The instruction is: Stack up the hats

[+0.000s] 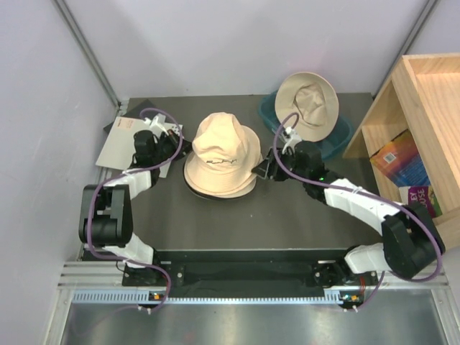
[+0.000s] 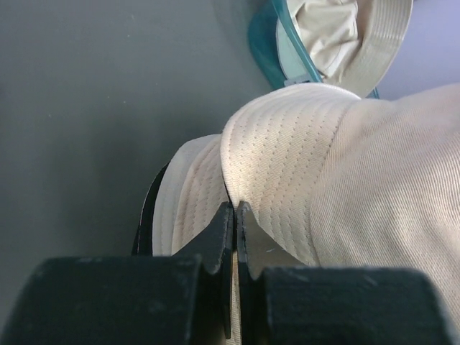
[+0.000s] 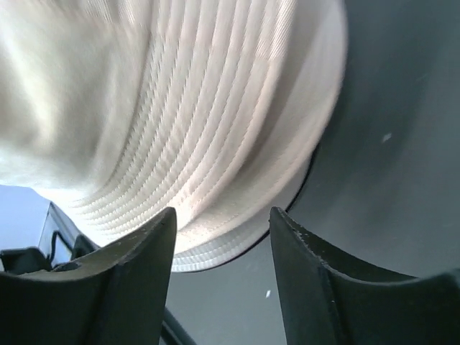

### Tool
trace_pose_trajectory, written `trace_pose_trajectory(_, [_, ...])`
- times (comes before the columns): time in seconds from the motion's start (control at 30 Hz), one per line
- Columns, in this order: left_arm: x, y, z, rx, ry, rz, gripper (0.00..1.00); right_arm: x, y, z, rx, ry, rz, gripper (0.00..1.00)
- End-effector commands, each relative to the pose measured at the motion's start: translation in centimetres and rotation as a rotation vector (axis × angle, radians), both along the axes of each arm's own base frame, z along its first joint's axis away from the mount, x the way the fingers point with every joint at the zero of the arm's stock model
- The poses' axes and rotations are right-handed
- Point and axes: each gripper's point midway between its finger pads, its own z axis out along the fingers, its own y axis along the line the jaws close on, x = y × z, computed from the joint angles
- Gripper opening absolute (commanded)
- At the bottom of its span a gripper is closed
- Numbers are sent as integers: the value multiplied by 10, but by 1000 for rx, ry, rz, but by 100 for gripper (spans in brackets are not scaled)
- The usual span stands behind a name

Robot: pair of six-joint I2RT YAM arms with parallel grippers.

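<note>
The right gripper (image 3: pixel 223 219) is spread, clear of the brim of the hat pile (image 1: pixel 219 158) at the middle of the table (image 1: pixel 287 223). The left gripper (image 2: pixel 235 207) is pressed together at that brim. One beige hat (image 1: pixel 309 100), on the tub (image 1: pixel 334 144) near the far right corner, apparently remains to be stacked.

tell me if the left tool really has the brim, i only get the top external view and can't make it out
Observer: It looks so. In the left wrist view the left tool is shut, and the brim of the top cream hat appears pinched at its tips, folding upward from there.
Operator: ok and the right tool, gripping too
Observer: No. In the right wrist view the right tool is open. Its fingers stand apart and are not closed on the brim of the hat stack that shows between them.
</note>
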Motion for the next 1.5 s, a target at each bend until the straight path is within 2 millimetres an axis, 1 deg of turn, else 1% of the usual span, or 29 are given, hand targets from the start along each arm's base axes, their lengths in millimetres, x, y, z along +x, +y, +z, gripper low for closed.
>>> trace_pose_trajectory(0.0, [0, -6, 16, 60, -117, -107, 0, 28, -30, 66, 28, -202, -62, 56])
trace_pose_trajectory(0.03, [0, -6, 16, 68, -122, -108, 0, 33, -32, 79, 50, -246, -63, 57])
trace_pose_trajectory(0.1, [-1, -4, 18, 81, -127, -101, 0, 41, -35, 87, 70, -271, -59, 59])
trace_pose_trajectory(0.17, [-2, -3, 19, 88, -131, -99, 0, 51, -35, 104, 109, -324, -45, 60])
trace_pose_trajectory(0.2, [-2, -3, 19, 89, -130, -95, 0, 57, -32, 102, 121, -320, -38, 60])
trace_pose_trajectory(0.23, [-2, -3, 20, 90, -131, -95, 0, 62, -30, 108, 138, -336, -30, 60])
trace_pose_trajectory(0.37, [-4, -2, 20, 91, -134, -91, 0, 81, -20, 113, 195, -366, -11, 61])
trace_pose_trajectory(0.4, [-5, -2, 21, 93, -138, -89, 0, 88, -17, 107, 196, -362, -8, 62])
trace_pose_trajectory(0.43, [-5, -2, 21, 94, -139, -88, 0, 92, -15, 109, 201, -371, -2, 62])
trace_pose_trajectory(0.5, [-6, -2, 22, 96, -141, -88, 0, 100, -11, 102, 204, -362, 6, 64])
trace_pose_trajectory(0.57, [-6, -1, 22, 98, -143, -86, 0, 105, -9, 97, 208, -354, 9, 65])
trace_pose_trajectory(0.6, [-6, -2, 22, 97, -143, -87, 0, 107, -8, 91, 208, -345, 9, 66])
trace_pose_trajectory(0.73, [-6, -2, 21, 101, -146, -91, 0, 111, -8, 86, 221, -351, 7, 67])
trace_pose_trajectory(0.8, [-6, -2, 22, 102, -147, -90, 0, 110, -6, 79, 237, -330, 25, 67])
trace_pose_trajectory(0.83, [-6, -2, 21, 101, -146, -91, 0, 110, -3, 81, 254, -336, 37, 67])
trace_pose_trajectory(0.9, [-6, -1, 21, 103, -148, -89, 0, 108, -1, 74, 277, -305, 43, 67])
trace_pose_trajectory(1.07, [-6, -1, 24, 103, -156, -88, 0, 105, 4, 66, 330, -246, 61, 67])
trace_pose_trajectory(1.1, [-7, -1, 23, 105, -154, -89, 0, 103, 4, 60, 334, -231, 62, 67])
trace_pose_trajectory(1.2, [-7, -1, 24, 108, -158, -85, 0, 99, 6, 59, 370, -213, 72, 67])
trace_pose_trajectory(1.23, [-7, -1, 24, 111, -160, -86, 0, 96, 8, 61, 394, -197, 80, 66])
trace_pose_trajectory(1.27, [-6, 0, 24, 111, -159, -82, 0, 95, 8, 56, 403, -181, 82, 66])
trace_pose_trajectory(1.3, [-6, 0, 23, 112, -158, -85, 0, 93, 9, 60, 419, -188, 89, 64])
trace_pose_trajectory(1.4, [-7, 0, 22, 113, -156, -82, 0, 89, 11, 58, 456, -151, 97, 51])
trace_pose_trajectory(1.43, [-7, 0, 23, 113, -158, -82, 0, 88, 11, 59, 463, -144, 99, 41])
trace_pose_trajectory(1.47, [-7, 0, 23, 115, -160, -81, 0, 88, 11, 57, 462, -139, 96, 36])
